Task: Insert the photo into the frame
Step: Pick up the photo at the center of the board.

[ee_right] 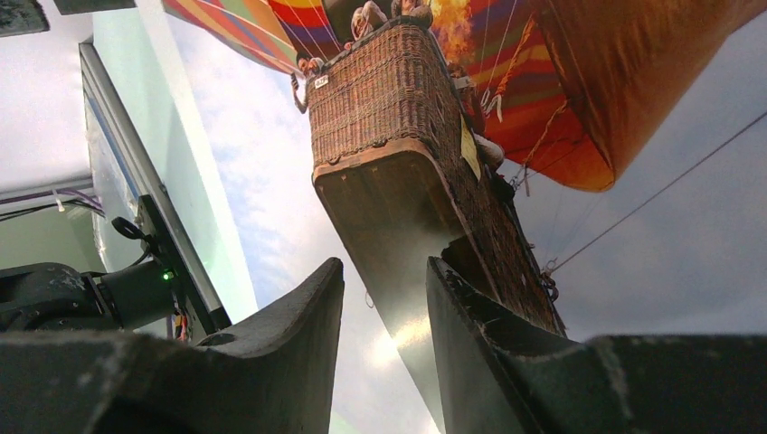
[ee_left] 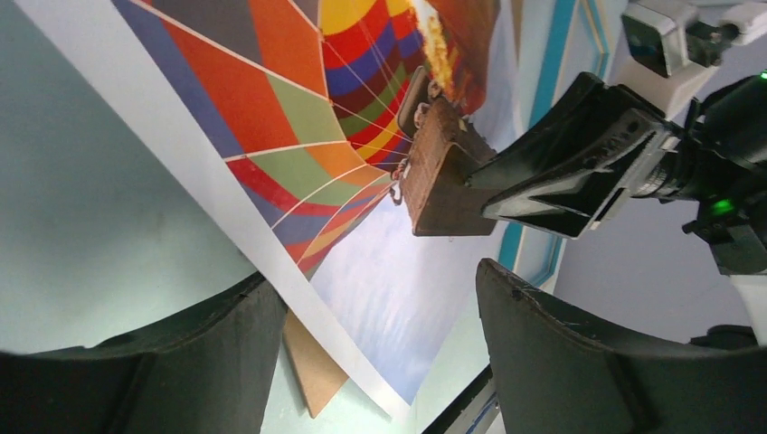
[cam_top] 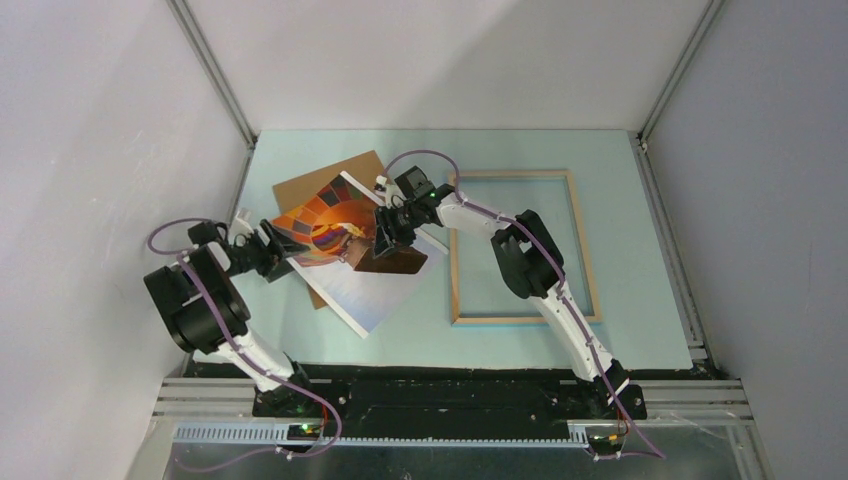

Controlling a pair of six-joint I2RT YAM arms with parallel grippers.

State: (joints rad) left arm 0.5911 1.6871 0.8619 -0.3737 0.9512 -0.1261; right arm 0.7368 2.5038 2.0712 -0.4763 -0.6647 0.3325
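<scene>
Bright, even light; soft shadows.

A light wooden frame (cam_top: 520,320) lies flat on the pale green table (cam_top: 625,250), right of centre, with bare tabletop showing through its opening. Just left of it the photo (cam_top: 365,285) sits askew over a brown backing board (cam_top: 320,185), whose corner juts out at the far side. The left gripper (cam_top: 272,250) is at the photo's left edge. The right gripper (cam_top: 383,232) is over the printed basket, its arm crossing the frame's left rail.
</scene>
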